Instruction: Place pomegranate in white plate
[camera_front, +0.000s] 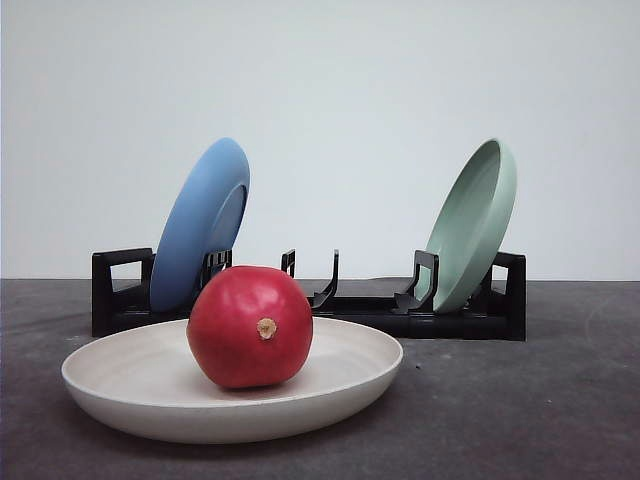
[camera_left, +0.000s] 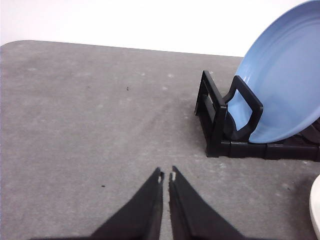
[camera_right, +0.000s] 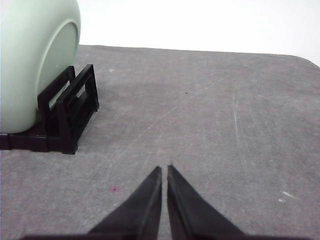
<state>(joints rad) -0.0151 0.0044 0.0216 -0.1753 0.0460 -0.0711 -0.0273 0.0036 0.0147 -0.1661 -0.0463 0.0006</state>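
Looks like a lab test setup. Bare grey tabletop (camera_front: 560, 400), plain white backdrop (camera_front: 340, 100), lone black dish rack (camera_front: 470, 315)

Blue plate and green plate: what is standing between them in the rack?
No plate: between the blue plate and the green plate, the black rack has empty slots, seen in the front view.

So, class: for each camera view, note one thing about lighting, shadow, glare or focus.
Front view: soft, even light, a faint sheen on the pomegranate, a mild shadow beneath the white plate, and a sharp picture. Left wrist view: the black fingers are dark and slightly blurred, the blue plate evenly lit. Right wrist view: the white background is overexposed.
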